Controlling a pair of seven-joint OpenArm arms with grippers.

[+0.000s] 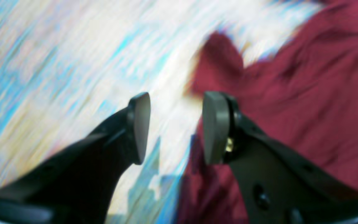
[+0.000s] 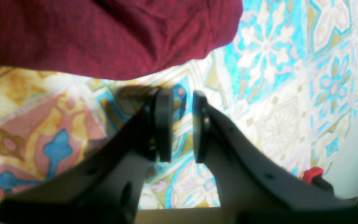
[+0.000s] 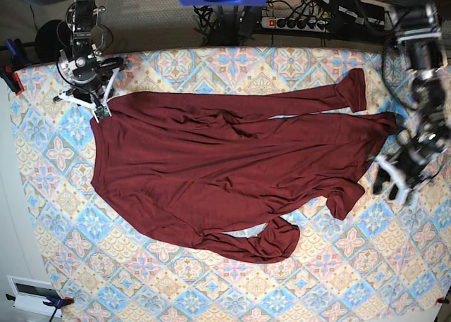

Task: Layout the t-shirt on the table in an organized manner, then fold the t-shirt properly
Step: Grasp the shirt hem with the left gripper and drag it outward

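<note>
Though holding nothing, with left gripper (image 1: 176, 127) parted partway beside the t-shirt (image 3: 225, 167) edge and right gripper (image 2: 182, 126) narrowly parted just short of the hem corner, could still pinch a single layer and drag the cloth askew, or bunch the curled lower sleeve (image 3: 271, 241) further. Lies across the middle of the table (image 3: 42, 195), long axis left to right in base view, hem toward the right gripper, neck end toward the left.

- The bench (image 3: 232, 294) wears a cloth of pastel blue, pink and cream floral tiles.
- The dark maroon t-shirt (image 3: 211, 167) lies spread and wrinkled across its middle.
</note>
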